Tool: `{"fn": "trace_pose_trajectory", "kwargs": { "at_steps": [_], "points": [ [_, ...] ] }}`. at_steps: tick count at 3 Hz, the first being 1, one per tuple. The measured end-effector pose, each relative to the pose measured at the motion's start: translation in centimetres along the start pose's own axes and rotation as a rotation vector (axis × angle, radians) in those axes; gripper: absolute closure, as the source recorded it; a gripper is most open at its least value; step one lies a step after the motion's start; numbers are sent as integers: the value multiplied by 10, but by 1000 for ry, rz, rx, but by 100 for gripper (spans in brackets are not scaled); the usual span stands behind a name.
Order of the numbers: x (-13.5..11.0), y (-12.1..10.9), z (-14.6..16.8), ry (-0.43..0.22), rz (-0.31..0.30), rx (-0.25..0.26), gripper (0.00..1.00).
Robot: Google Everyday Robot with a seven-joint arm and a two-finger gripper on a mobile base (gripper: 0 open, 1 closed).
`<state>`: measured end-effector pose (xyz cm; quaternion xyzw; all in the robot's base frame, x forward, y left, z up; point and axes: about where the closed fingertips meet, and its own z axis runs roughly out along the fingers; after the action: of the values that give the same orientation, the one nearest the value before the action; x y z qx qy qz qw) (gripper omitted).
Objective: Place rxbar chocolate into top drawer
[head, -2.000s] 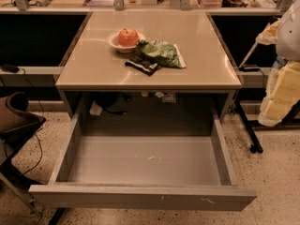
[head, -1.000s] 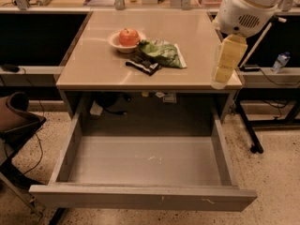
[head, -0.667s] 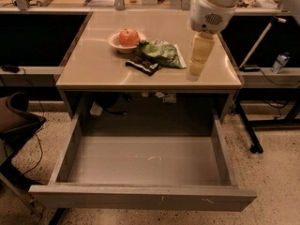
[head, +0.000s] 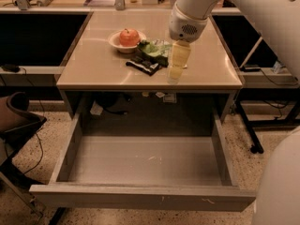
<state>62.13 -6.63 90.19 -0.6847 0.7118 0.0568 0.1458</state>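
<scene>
A beige flat-topped bench (head: pixel 206 74) stands on a speckled floor (head: pixel 51 125), and below its front edge the wide, shallow grey metal top drawer (head: pixel 140 198) is pulled out toward the camera. The white robot arm (head: pixel 197 3) comes down from the upper right, its rounded wrist over the bench's right half. The pale yellow tool (head: pixel 174 74) points straight down just right of the small flat black-wrapped rxbar chocolate (head: pixel 144 65) — apart from it, and I cannot tell whether the tool is open or closed. The bar lies on the bench against a crumpled green snack bag (head: pixel 154 49), near a red apple (head: pixel 130 36) in a white bowl (head: pixel 115 42).
</scene>
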Motion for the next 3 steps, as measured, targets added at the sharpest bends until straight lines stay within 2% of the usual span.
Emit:
{"fn": "trace_pose_trajectory", "kwargs": {
  "at_steps": [1,2,3],
  "points": [
    [-5,-10,20,-107,-46,6,0],
    [-36,-58,59,-279,-102,51,0],
    [-37,-58,59,-279,-102,51,0]
  ]
}}
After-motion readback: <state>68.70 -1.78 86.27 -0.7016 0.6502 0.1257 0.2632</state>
